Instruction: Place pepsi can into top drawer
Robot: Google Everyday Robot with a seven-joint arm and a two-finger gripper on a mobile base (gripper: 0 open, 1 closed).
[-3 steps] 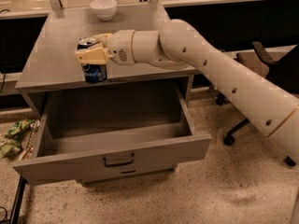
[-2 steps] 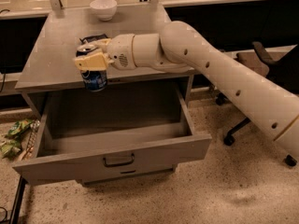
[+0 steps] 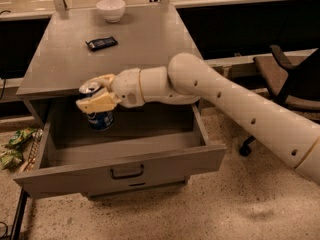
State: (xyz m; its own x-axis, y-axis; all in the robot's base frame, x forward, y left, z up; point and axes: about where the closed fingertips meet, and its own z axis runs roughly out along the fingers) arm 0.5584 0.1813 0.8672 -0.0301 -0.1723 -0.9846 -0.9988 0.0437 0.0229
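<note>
The pepsi can, dark blue with a silver top, is held upright in my gripper, whose cream fingers are shut around its upper part. The can hangs over the left rear part of the open top drawer, a wide grey metal drawer with a dark curved pull handle on its front panel. The can's base is still above the drawer floor. My white arm reaches in from the right.
On the grey cabinet top lie a flat black snack packet and a white bowl at the back. An office chair stands to the right. Green litter lies on the floor at the left.
My gripper has carried the can off the cabinet top's front edge, forward and down, into the space over the open drawer.
</note>
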